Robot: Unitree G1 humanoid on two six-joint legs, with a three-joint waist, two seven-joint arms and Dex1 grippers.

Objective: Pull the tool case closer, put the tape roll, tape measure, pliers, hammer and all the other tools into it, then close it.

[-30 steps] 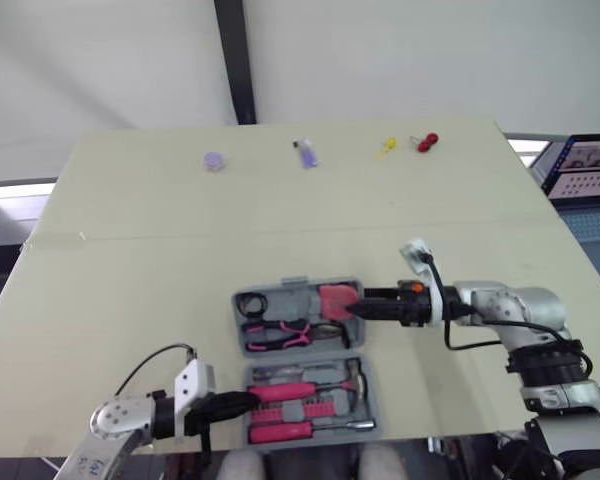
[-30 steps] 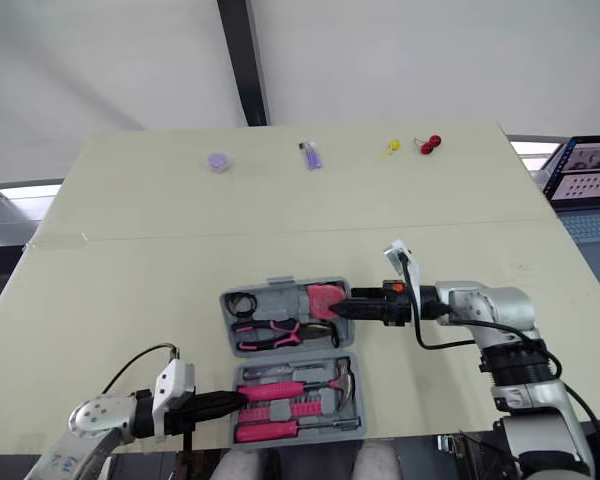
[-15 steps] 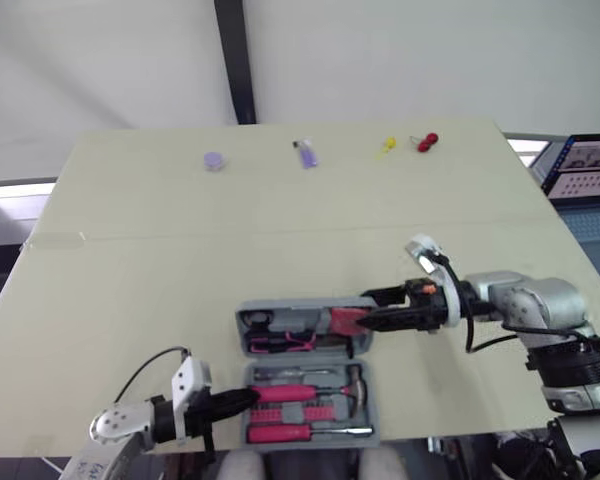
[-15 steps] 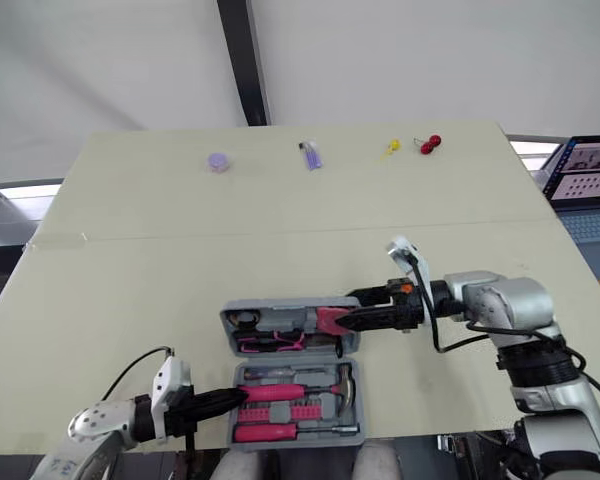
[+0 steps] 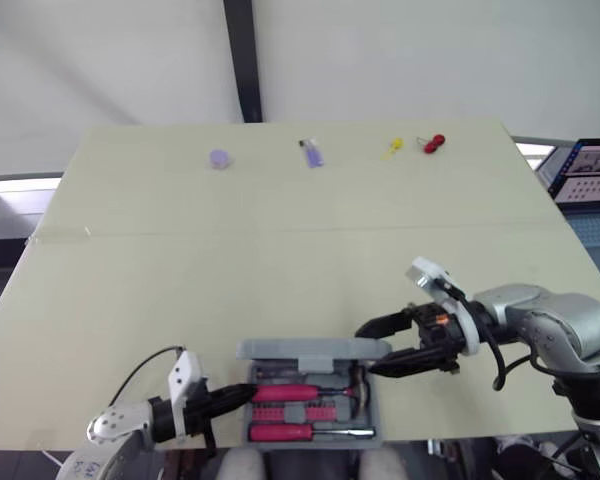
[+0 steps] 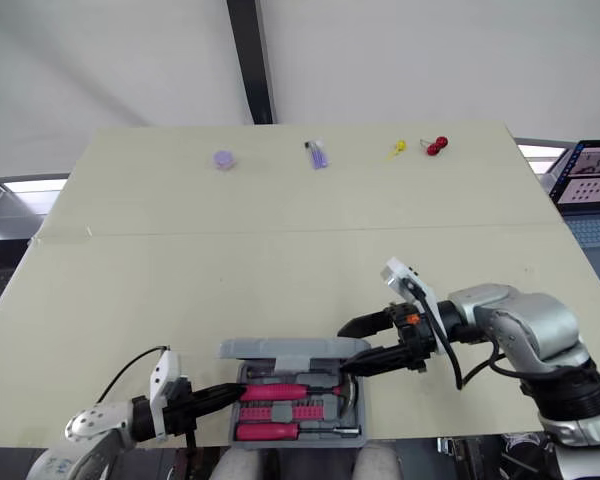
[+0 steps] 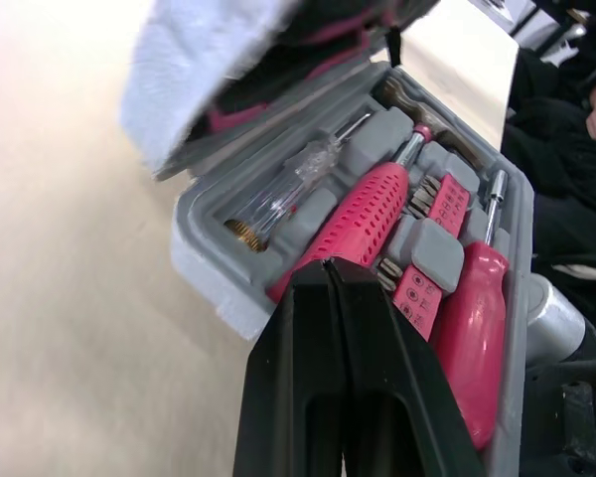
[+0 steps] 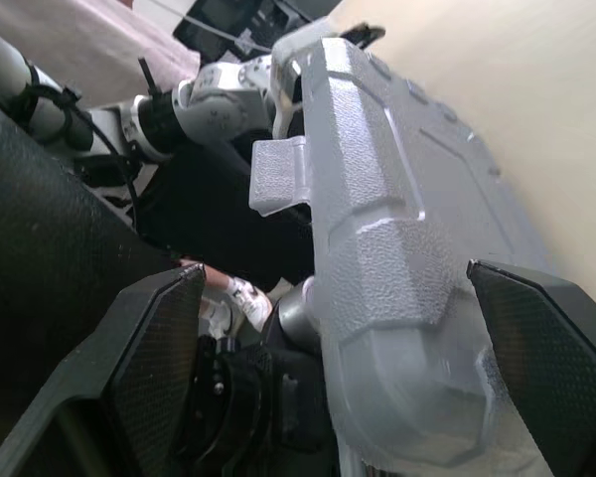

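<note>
right end effector (image 5: 364, 350) spread astride lid of one grey plastic tool case (image 5: 310, 349); left end effector (image 5: 248, 394) pressed together. left wrist view adds two pink handles (image 7: 353, 229) inside.

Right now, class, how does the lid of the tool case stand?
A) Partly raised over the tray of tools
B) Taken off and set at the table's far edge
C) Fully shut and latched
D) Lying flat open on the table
A: the grey lid hangs part-way up over the tray, pink-handled tools show beneath it, and the right gripper is at its end, fingers spread.
</note>
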